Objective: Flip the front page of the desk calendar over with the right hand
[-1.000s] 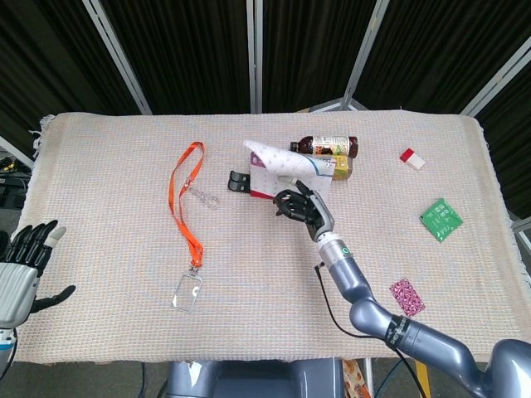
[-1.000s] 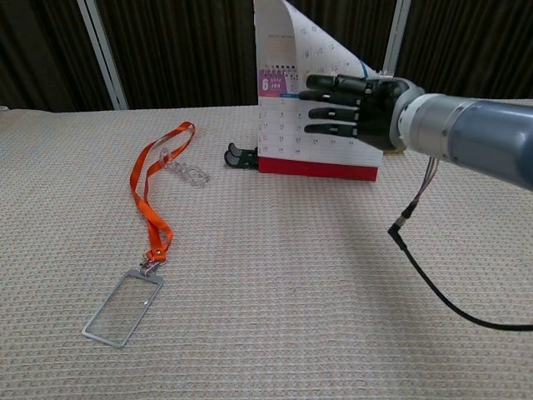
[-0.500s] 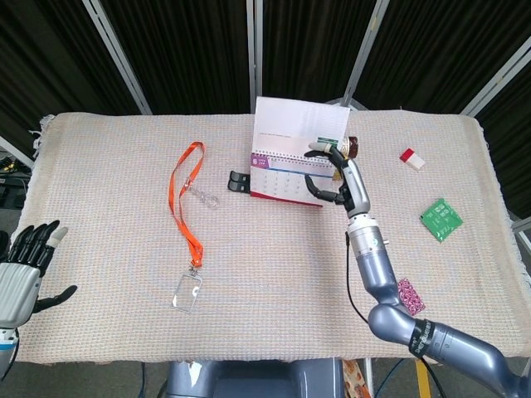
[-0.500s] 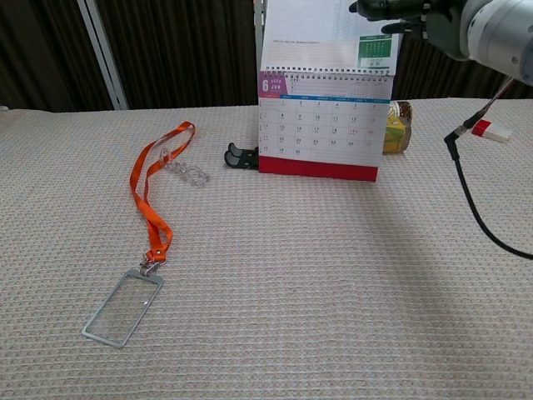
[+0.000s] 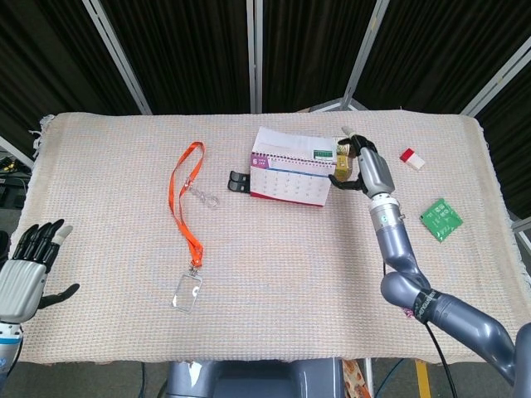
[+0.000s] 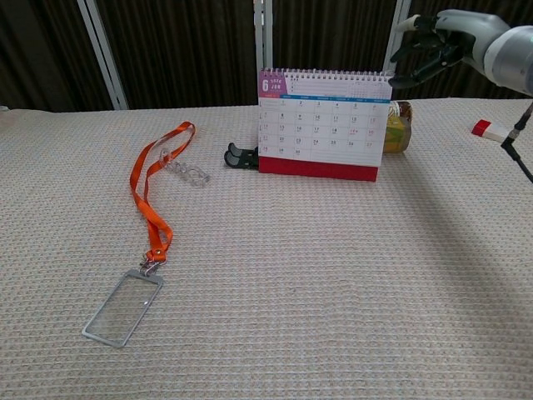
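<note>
Since half a second ago the lifted front page has gone down behind the desk calendar [image 5: 288,177], and the right hand [image 5: 358,162] has drawn away from above the spiral top to the calendar's 3 o'clock side. In the head view the flipped page [image 5: 294,144] now lies over the back of the stand. The calendar stands upright near the far middle of the bench [image 5: 108,249], its June sheet facing the robot in the chest view [image 6: 323,125].

The right hand hangs just off the calendar's upper right corner [image 6: 426,48], its fingers [image 6: 406,62] loosely spread and curved, holding nothing. Whether a fingertip touches the page edge I cannot tell. The left hand [image 5: 25,269] sits off the bench's near left edge at 8 o'clock, fingers apart and empty.

A small black clip [image 5: 239,180] lies just at the calendar's 9 o'clock. An orange lanyard [image 5: 184,199] with a clear badge holder [image 5: 187,291] runs down the left half. A bottle [image 6: 398,127] lies behind the calendar's right end. At 2 o'clock lie a red-and-white eraser [image 5: 411,157] and a green packet [image 5: 440,220].
</note>
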Motion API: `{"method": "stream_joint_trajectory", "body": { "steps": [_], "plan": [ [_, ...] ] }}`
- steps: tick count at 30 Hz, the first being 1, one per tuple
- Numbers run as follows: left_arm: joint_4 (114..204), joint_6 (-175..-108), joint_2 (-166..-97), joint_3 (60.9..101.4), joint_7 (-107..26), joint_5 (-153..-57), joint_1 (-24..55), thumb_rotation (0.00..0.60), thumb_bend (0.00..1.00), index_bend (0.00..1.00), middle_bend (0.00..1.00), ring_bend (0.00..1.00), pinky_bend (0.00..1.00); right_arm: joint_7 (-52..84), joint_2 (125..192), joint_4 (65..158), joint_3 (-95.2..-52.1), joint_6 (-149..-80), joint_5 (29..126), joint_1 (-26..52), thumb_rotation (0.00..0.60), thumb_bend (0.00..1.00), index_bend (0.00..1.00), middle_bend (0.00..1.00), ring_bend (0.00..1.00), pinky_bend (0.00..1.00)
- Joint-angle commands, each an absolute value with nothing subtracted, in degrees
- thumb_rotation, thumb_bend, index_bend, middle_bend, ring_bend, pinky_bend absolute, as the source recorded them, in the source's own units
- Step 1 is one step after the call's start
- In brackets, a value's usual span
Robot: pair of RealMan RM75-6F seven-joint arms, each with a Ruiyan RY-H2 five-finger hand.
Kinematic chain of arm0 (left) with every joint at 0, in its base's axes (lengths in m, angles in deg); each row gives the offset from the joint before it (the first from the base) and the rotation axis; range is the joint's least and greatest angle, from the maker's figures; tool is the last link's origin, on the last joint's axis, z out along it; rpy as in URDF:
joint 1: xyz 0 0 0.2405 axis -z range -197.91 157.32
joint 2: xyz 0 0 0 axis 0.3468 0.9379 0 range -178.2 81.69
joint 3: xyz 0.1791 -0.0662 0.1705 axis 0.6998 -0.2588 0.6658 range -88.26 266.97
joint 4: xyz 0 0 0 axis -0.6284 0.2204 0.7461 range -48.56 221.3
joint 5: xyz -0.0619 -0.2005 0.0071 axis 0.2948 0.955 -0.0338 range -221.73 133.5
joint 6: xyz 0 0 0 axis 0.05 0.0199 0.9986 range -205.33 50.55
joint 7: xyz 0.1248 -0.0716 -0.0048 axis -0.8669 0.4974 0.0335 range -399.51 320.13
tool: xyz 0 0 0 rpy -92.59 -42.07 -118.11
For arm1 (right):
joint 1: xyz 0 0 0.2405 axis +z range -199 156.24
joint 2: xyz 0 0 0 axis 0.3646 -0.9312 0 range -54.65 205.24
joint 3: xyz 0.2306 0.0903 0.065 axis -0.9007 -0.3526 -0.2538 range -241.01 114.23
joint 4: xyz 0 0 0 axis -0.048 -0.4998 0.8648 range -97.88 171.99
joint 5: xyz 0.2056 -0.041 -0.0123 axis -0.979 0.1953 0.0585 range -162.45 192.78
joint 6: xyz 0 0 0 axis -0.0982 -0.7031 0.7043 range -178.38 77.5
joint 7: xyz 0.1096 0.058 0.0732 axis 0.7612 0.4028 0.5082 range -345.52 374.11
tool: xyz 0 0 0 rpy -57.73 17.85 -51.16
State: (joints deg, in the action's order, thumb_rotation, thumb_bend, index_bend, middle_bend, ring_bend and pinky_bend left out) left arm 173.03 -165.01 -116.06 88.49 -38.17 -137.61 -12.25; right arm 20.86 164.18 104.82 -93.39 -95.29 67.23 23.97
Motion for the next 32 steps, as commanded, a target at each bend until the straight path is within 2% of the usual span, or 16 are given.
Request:
{"method": "stream_joint_trajectory", "body": {
  "steps": [1,4,9,14,18,22,26,32],
  "plan": [
    [173.0,-164.8,-116.2,88.5,-38.4,-137.6,-12.1,0.600,0.09,0.00,0.00,0.00,0.00,21.6,165.2,100.8,-90.9,-92.1,67.1,24.9,0.600,0.19,0.08,0.28,0.05,0.02],
    [173.0,-164.9,-116.3,88.5,-38.5,-137.6,-12.1,0.600,0.09,0.00,0.00,0.00,0.00,22.7,165.7,99.1,-90.0,-90.6,67.4,25.0,0.600,0.19,0.08,0.29,0.05,0.02],
    [173.1,-165.1,-116.3,88.4,-38.5,-137.7,-12.1,0.600,0.09,0.00,0.00,0.00,0.00,25.1,165.8,98.4,-89.8,-90.9,68.9,24.7,0.600,0.19,0.08,0.21,0.05,0.00],
    [172.7,-165.1,-116.2,88.2,-38.0,-137.1,-12.1,0.600,0.09,0.00,0.00,0.00,0.00,28.9,164.3,102.2,-89.4,-101.0,77.4,21.8,0.600,0.19,0.07,0.15,0.03,0.00],
    [172.5,-165.4,-116.3,88.0,-38.3,-136.8,-12.3,0.600,0.09,0.00,0.00,0.00,0.00,30.4,160.2,108.2,-85.2,-108.9,85.8,16.7,0.600,0.19,0.05,0.08,0.00,0.00],
    [172.2,-165.3,-116.8,88.0,-40.0,-136.3,-12.5,0.600,0.09,0.00,0.00,0.00,0.00,25.5,155.1,113.7,-77.5,-117.8,94.0,9.4,0.600,0.19,0.01,0.00,0.00,0.00],
    [171.8,-165.0,-117.6,88.3,-42.2,-135.9,-12.8,0.600,0.09,0.00,0.00,0.00,0.00,16.8,152.0,116.4,-71.0,-125.3,98.5,2.8,0.600,0.19,0.00,0.00,0.00,0.00],
    [171.0,-165.2,-118.8,89.0,-44.0,-136.5,-13.2,0.600,0.09,0.00,0.00,0.00,0.00,9.8,151.4,115.6,-66.1,-133.3,101.9,-3.8,0.600,0.19,0.00,0.00,0.00,0.00]
  ]
}}
